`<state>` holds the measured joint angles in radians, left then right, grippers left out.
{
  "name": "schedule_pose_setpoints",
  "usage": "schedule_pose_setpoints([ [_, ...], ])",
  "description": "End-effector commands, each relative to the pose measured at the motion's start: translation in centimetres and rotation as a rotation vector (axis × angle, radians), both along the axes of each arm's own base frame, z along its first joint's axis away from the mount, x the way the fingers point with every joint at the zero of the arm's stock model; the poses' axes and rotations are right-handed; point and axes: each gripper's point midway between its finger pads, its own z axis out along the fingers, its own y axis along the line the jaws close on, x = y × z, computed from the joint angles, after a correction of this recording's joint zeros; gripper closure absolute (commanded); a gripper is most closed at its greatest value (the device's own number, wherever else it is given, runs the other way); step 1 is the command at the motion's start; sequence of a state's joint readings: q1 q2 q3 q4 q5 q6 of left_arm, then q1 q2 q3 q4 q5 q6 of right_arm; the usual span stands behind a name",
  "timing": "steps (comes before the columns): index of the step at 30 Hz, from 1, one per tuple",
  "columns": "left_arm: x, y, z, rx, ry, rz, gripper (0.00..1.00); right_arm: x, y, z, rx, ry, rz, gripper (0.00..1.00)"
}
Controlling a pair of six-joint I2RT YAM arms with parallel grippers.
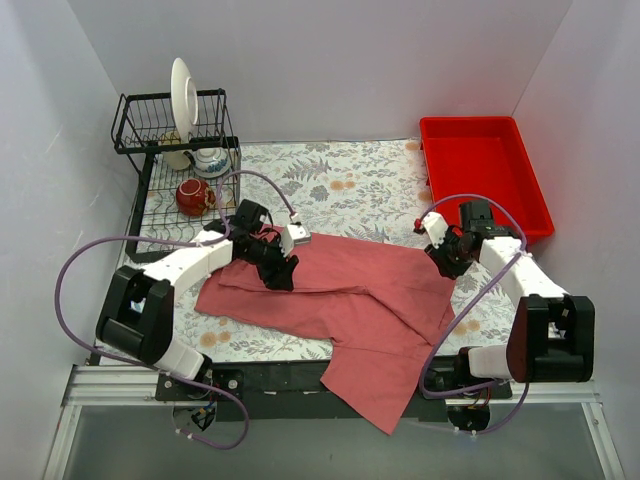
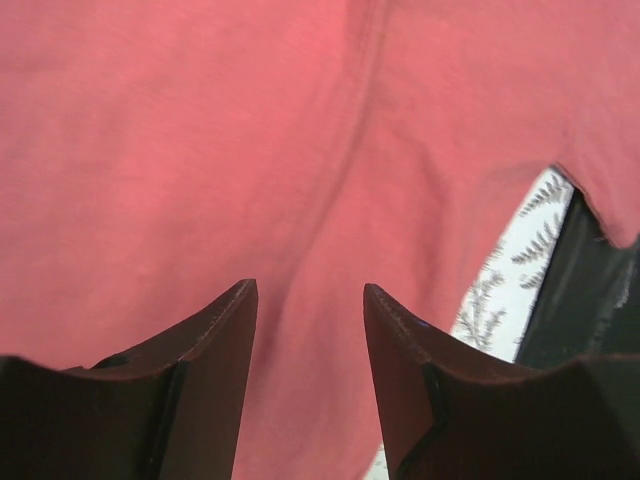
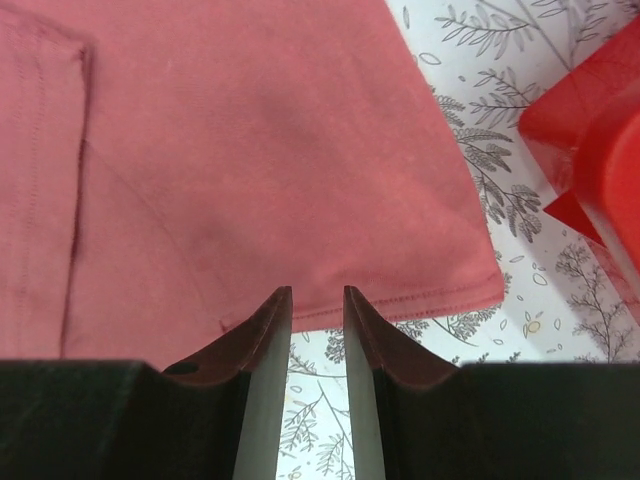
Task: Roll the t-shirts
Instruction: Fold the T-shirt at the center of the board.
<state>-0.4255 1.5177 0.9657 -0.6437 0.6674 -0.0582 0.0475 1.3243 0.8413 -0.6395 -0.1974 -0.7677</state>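
Observation:
The dusty-red t-shirt [image 1: 340, 295] lies spread and creased on the leaf-patterned tablecloth, and one end hangs over the near table edge. My left gripper [image 1: 278, 272] is low over its upper left part. In the left wrist view the t-shirt [image 2: 200, 150] fills the frame, and the left gripper [image 2: 310, 290] is open with cloth under the gap. My right gripper [image 1: 443, 262] is at the shirt's right edge. In the right wrist view its narrow-set jaws [image 3: 318, 292] point at the stitched hem of the t-shirt [image 3: 250, 150], and both hem and tablecloth show between them.
A bright red plastic tray [image 1: 480, 170] stands at the back right, close to the right gripper, and its corner [image 3: 600, 150] shows in the right wrist view. A black wire dish rack [image 1: 175, 130] at the back left holds a white plate [image 1: 183, 95] and a red mug [image 1: 193, 196].

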Motion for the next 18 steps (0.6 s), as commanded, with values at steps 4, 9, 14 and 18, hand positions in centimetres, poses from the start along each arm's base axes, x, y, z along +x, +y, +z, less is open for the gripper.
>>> schedule_pose_setpoints([
  [4,-4.2,0.0,-1.3,0.008,0.049,-0.01,0.56,2.5,-2.0,-2.9,-0.173,-0.076,0.149,0.67],
  [9,-6.1,-0.1,-2.9,0.038,0.076,-0.026,0.58,3.9,-4.4,-4.6,-0.316,-0.072,0.168,0.71],
  [14,-7.8,-0.2,-4.5,0.059,0.092,-0.048,0.59,5.5,-5.1,-4.5,-0.379,-0.142,0.219,0.73],
  [18,-8.4,-0.5,-5.2,0.064,0.1,-0.072,0.59,6.8,-5.0,-4.7,-0.394,-0.167,0.252,0.73],
])
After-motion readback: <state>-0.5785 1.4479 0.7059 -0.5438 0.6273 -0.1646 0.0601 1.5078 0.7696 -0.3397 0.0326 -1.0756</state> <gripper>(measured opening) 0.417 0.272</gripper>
